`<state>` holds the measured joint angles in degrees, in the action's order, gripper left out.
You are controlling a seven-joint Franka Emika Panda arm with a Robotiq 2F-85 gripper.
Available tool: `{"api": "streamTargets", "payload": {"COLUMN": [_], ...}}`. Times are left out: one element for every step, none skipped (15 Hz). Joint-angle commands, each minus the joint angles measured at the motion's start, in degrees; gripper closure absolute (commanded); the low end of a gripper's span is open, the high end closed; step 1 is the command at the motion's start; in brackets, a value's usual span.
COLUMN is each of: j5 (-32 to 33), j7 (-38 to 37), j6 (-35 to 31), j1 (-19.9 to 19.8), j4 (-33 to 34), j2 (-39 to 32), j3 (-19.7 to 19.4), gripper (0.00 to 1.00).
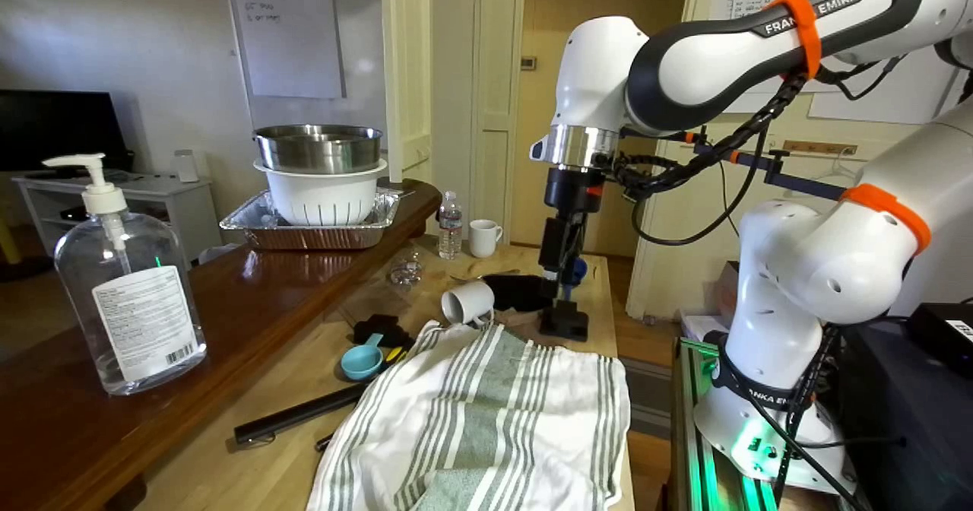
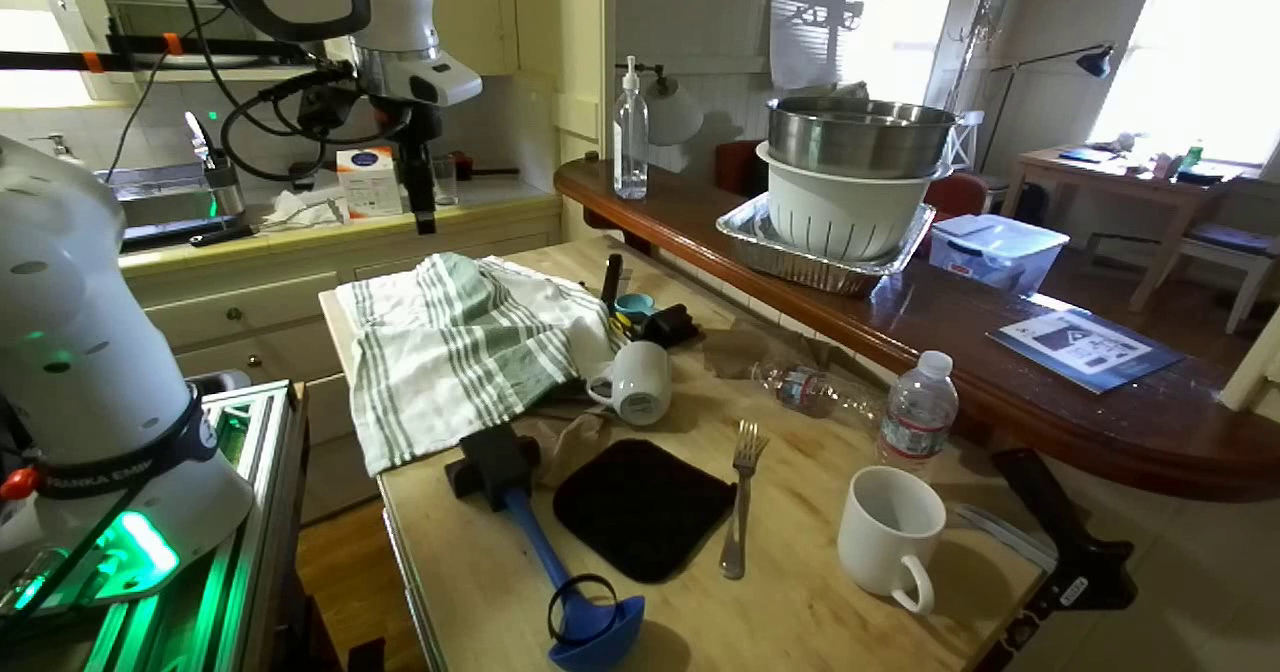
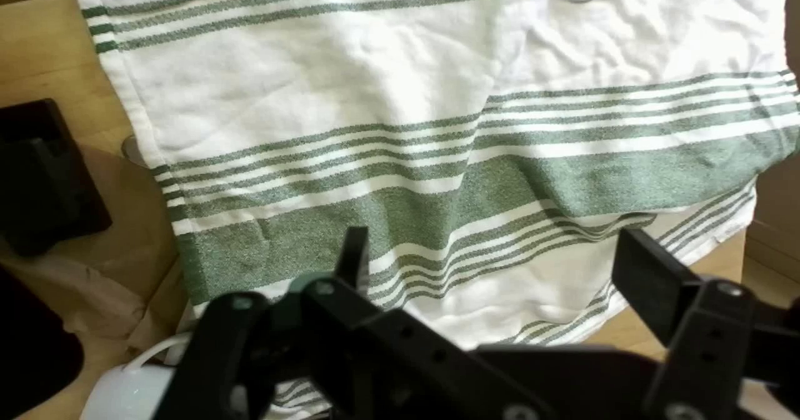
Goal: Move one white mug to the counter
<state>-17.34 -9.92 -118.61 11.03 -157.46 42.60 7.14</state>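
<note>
Hanging wide and empty above the striped cloth (image 1: 494, 420)

In an exterior view, find the pump bottle (image 1: 144, 321) at left on the dark-brown counter (image 1: 251, 287). Next, see the metal bowl (image 1: 318, 150) atop the white colander (image 1: 323, 195). On the light wooden counter (image 1: 274, 385), spot the tipped white mug (image 1: 466, 303) beside the cloth's far edge, the upright white mug (image 1: 483, 239) farther away. At right, find the end effector (image 3: 492, 245) spread wide, holding nothing.

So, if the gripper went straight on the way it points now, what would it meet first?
Probably the striped cloth: in the wrist view it spreads out beyond the open gripper. Depth is hard to judge, so how far off it lies is unclear.
</note>
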Motion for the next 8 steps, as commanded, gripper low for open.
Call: {"api": "streamTargets", "payload": {"j5": [3.81, 6.28, 8.40, 10.91, 13.72, 16.32, 19.10, 21.76], "j7": [-5.25, -8.52, -11.12, -14.26, -17.55, -20.97, -24.18, -27.38], "j6": [-2.79, -4.63, -5.09, -5.39, -5.47, -4.78, -4.00, -3.00], "j1": [-4.00, -6.09, -7.62, -9.41, -11.23, -12.91, -14.51, -15.80], "j4": [2.95, 5.23, 7.55, 10.06, 12.46, 14.83, 16.97, 18.97], "j2": [-3.16, -6.34, -8.91, -11.64, -13.75, -16.19, -18.48, -20.58], "j3": [3.65, 5.74, 7.18, 8.92, 10.62, 12.00, 12.89, 13.53], "gripper": [0.00, 0.00, 0.00, 0.00, 0.00, 0.00, 0.00, 0.00]}}
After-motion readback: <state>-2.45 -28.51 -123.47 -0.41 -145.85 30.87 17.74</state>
